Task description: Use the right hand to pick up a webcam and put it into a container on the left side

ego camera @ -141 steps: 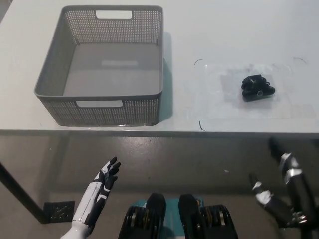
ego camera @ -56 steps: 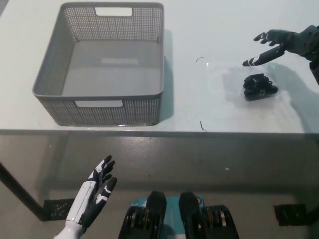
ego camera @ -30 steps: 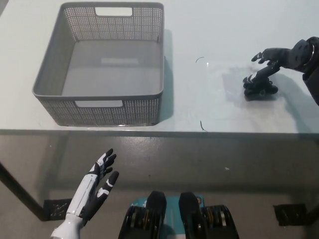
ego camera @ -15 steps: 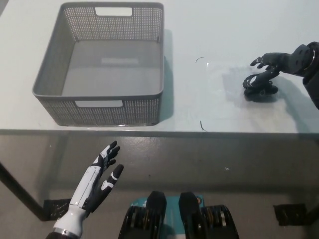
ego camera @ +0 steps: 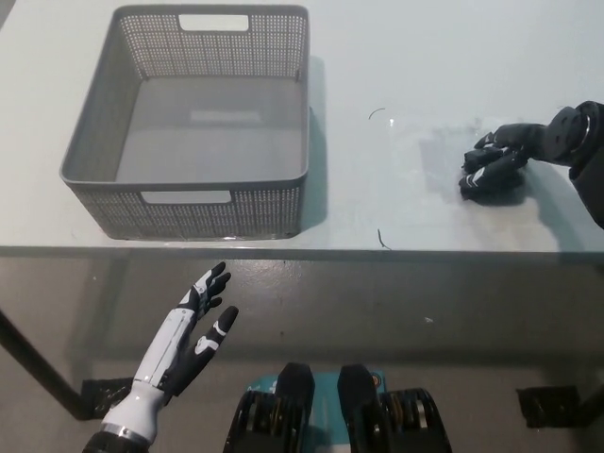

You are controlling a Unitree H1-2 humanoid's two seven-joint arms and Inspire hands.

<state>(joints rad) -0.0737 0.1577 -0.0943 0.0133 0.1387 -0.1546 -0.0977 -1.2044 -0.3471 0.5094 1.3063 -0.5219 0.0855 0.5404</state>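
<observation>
Looking across the white tabletop (ego camera: 444, 47), we found the grey mesh container (ego camera: 104, 203) sitting empty on the left side, well apart from the work at the far right. There our black right hand (ego camera: 500, 156) lay over the webcam (ego camera: 477, 184), which rested on the tabletop near its front edge, on a faintly glossy patch of the surface. The fingers were curled down around the webcam's upper side, touching or very nearly touching it, but black on black hid the contact, so we could not tell whether the grip was closed on it or only draped over it. Only the webcam's lower left part showed past the fingers.

We judged the step in hand to be the grasp itself, with the carry to the container not yet begun. To do it well, we reckoned we needed the fingers to wrap under or firmly against both sides of the small body before lifting, since a small, lumpy thing like this could squirt out of a shallow pinch. A straight lift, clear of the tabletop, seemed wise before any swing leftward, and the carry would have to rise above the container's near wall.

Our white left hand (ego camera: 184, 344) hung below the tabletop edge at lower left, fingers spread, holding nothing.
</observation>
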